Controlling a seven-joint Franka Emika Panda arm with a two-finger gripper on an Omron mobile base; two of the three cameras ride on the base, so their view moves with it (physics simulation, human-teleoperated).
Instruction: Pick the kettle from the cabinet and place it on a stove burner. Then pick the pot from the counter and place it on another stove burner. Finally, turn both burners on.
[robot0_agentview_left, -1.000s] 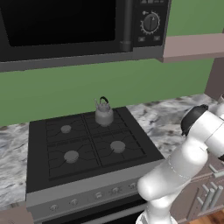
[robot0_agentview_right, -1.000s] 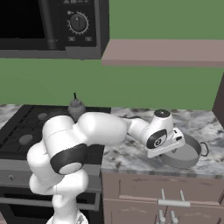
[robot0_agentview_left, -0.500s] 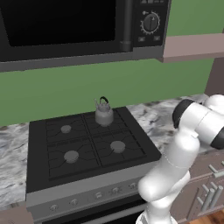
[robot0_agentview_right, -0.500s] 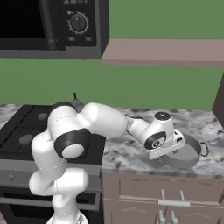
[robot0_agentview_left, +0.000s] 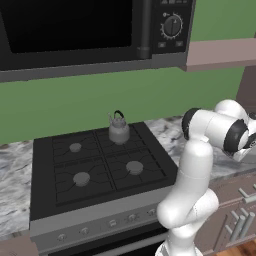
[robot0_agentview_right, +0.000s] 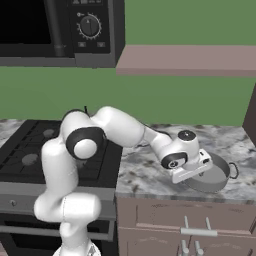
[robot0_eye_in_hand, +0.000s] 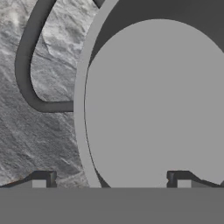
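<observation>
Left base view: we see the kettle (robot0_agentview_left: 119, 131) sitting on the stove's (robot0_agentview_left: 100, 170) back right burner; right base view: the pot (robot0_agentview_right: 214, 174) sits on the counter (robot0_agentview_right: 150, 176) right of the stove, hand low over it; hand view: gripper (robot0_eye_in_hand: 111, 180) spread wide, straddling the pot's rim.

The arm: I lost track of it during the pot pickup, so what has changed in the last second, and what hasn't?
The arm's elbow swung up and over toward the counter, while the open gripper stayed low over the pot, gripping nothing. The kettle stayed on its rear burner, the pot on the counter.
</observation>
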